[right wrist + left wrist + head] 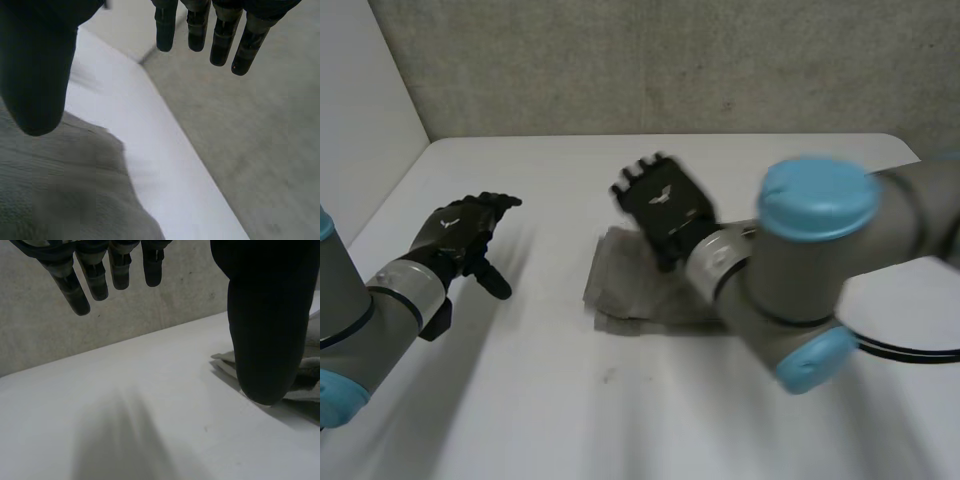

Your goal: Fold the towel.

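A grey towel (630, 290) lies flat in layers near the middle of the white table (570, 400). My right hand (665, 205) hovers above the towel's far side, fingers (220, 35) straight and holding nothing; the towel (60, 190) lies under its palm. My left hand (460, 235) floats over the table to the left of the towel, well apart from it, with its fingers (95, 275) spread and empty. The towel's edge (305, 380) shows past that hand's thumb.
A grey wall (670, 60) runs along the table's far edge, and a white panel (360, 110) closes the left side. My right arm (810, 270) reaches across the towel's right part. Bare table lies in front and to the left.
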Controlling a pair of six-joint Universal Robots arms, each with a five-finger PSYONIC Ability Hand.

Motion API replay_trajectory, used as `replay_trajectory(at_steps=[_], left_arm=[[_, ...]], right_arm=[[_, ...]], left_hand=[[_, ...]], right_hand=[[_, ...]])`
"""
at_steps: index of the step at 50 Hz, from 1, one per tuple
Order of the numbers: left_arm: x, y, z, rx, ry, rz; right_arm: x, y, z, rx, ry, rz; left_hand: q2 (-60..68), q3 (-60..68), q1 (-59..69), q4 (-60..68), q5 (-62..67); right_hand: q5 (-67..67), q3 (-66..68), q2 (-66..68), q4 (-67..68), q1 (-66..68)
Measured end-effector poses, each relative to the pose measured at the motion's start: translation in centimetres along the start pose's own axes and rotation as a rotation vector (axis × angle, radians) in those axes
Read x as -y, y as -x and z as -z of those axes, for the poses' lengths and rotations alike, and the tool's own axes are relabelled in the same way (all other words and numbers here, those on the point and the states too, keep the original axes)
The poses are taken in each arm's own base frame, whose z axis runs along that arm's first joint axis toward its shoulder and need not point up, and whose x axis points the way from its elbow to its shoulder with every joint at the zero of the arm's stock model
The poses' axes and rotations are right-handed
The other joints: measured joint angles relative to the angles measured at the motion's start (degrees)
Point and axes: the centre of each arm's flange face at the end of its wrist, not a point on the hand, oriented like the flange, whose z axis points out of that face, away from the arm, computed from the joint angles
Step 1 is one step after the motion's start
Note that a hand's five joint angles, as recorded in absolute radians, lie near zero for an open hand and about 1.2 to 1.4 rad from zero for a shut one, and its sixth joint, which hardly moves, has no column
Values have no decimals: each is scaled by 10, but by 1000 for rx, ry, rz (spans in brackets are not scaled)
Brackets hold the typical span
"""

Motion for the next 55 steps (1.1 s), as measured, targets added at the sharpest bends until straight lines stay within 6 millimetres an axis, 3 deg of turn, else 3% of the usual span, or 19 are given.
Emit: replay_trajectory(at_steps=[3, 6, 9, 13, 14, 18, 21, 23, 26, 32, 38, 42, 46, 48, 51, 52, 54, 55], left_arm=[[2, -4, 0, -11, -8, -4], [8, -12, 0, -36, -29, -14], [15, -23, -2, -67, -53, -25], [18, -43, -7, -122, -71, -41], [18, -43, -7, -122, -71, -41], [13, -71, -18, -197, -62, -57], [6, -87, -24, -224, -44, -65], [3, -92, -27, -226, -34, -68], [0, -101, -29, -209, -17, -70], [10, -109, -19, -180, 0, -37], [47, -108, 4, -169, -35, 42], [69, -106, 14, -169, -76, 77], [93, -100, 22, -155, -141, 100], [103, -94, 23, -136, -170, 107], [112, -84, 23, -110, -195, 113], [116, -78, 22, -91, -206, 116], [117, -71, 21, -74, -212, 119], [117, -71, 21, -74, -212, 119]], right_arm=[[-5, -29, 15, -67, 38, -93], [-23, -54, 31, -125, 107, -192], [-57, -70, 50, -159, 217, -280], [-94, -75, 69, -163, 330, -349], [-94, -75, 69, -163, 330, -349], [-124, -73, 85, -141, 403, -406], [-137, -71, 88, -130, 408, -420], [-142, -71, 88, -132, 403, -418], [-152, -76, 85, -161, 378, -376], [-157, -93, 81, -230, 354, -253], [-132, -111, 67, -281, 284, -58], [-96, -97, 48, -242, 183, 24], [-59, -61, 29, -148, 74, 67], [-43, -33, 22, -76, 28, 80], [-34, -1, 18, 11, 3, 93], [-32, 23, 17, 75, -2, 101], [-34, 48, 18, 145, 7, 110], [-34, 48, 18, 145, 7, 110]], left_hand=[[0, 0, 0, 0, 0], [0, 0, 0, 0, 0], [0, 0, 0, 0, 0], [0, 0, 0, 0, 0], [0, 0, 0, 0, 0], [0, 0, 0, 0, 0], [0, 0, 0, 0, 0], [0, 0, 0, 0, 0], [0, 0, 0, 0, 0], [0, 0, 0, 0, 0], [0, 0, 0, 0, 0], [0, 0, 0, 0, 0], [0, 0, 0, 0, 0], [0, 0, 0, 0, 0], [0, 0, 0, 0, 0], [0, 0, 0, 0, 0], [0, 0, 0, 0, 0], [0, 0, 0, 0, 0]], right_hand=[[-2, 0, 0, 0, 0], [-2, 0, 0, 0, 0], [-2, 0, 0, 0, 0], [-2, 0, 0, 0, 0], [-2, 0, 0, 0, 0], [15, 26, 18, 17, 12], [144, 166, 160, 156, 130], [201, 228, 215, 217, 184], [480, 516, 507, 507, 411], [513, 554, 535, 548, 420], [516, 554, 535, 549, 420], [519, 555, 535, 550, 420], [521, 556, 535, 550, 420], [522, 556, 535, 550, 420], [522, 556, 535, 550, 420], [522, 556, 535, 550, 420], [522, 556, 535, 550, 420], [522, 556, 535, 550, 420]])
